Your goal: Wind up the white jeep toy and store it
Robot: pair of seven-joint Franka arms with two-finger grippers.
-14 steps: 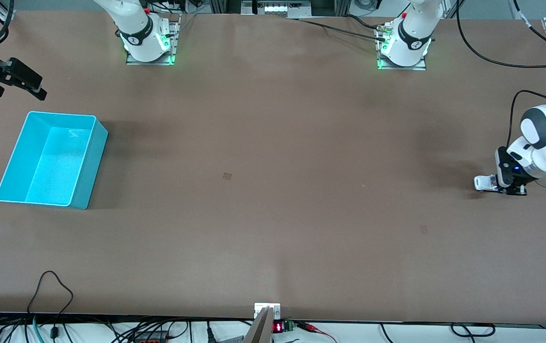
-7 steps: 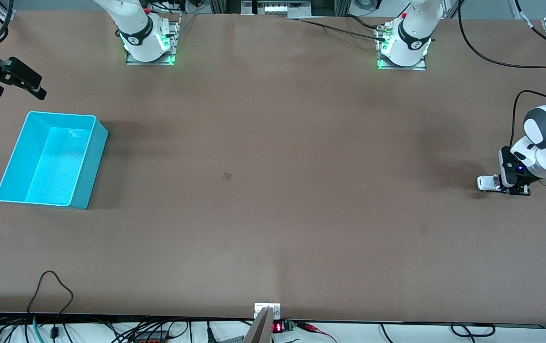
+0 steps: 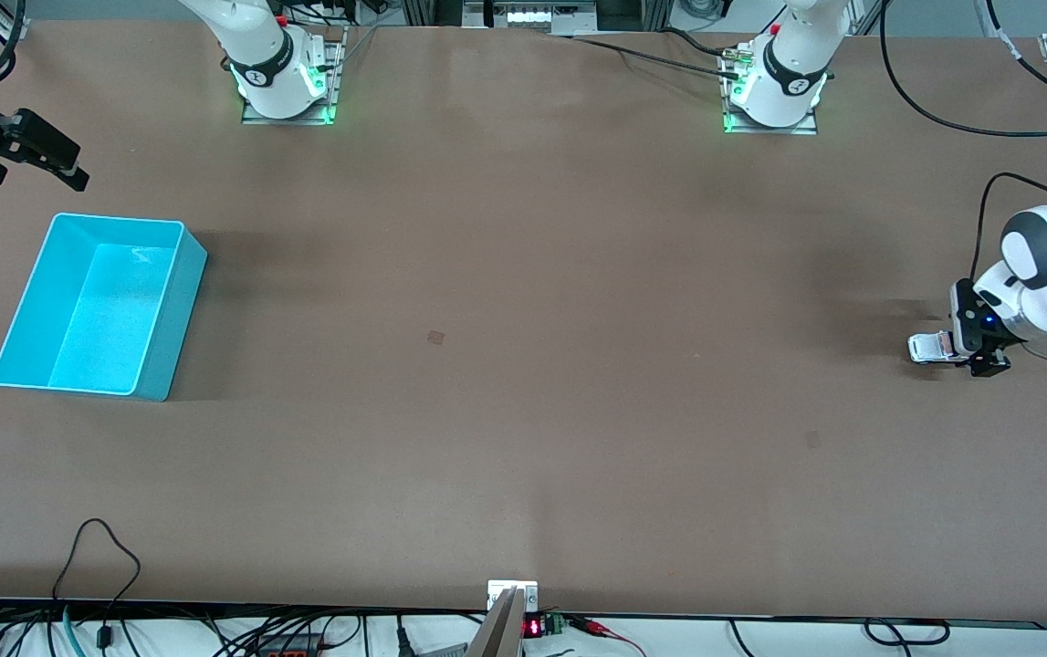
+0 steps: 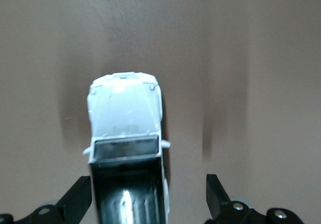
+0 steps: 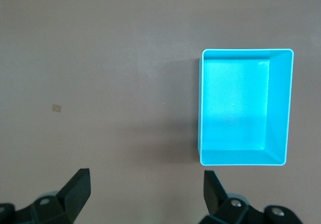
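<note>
The white jeep toy (image 3: 927, 348) stands on the brown table at the left arm's end. In the left wrist view the white jeep toy (image 4: 125, 113) shows a white bonnet and a black roof. My left gripper (image 3: 972, 354) is low over its rear, open. The black roof lies between the jaws of the left gripper (image 4: 148, 184), close to one finger (image 4: 80, 196), with a gap to the other finger (image 4: 215, 194). My right gripper (image 3: 39, 157) waits open in the air beside the cyan bin (image 3: 26, 301), with nothing between its fingers. Seen from the right wrist, the right gripper (image 5: 145, 179) hangs above bare table, and the cyan bin (image 5: 246, 157) holds nothing.
Both arm bases (image 3: 286, 87) (image 3: 774, 96) stand along the table edge farthest from the front camera. Black cables (image 3: 103, 557) trail over the edge nearest that camera. A small square mark (image 3: 435, 337) lies mid-table. A wide stretch of table separates jeep and bin.
The left gripper has opened and let go of the jeep. The jeep first slid a little toward the left arm's end, then shifted slightly back. The right arm has not moved.
</note>
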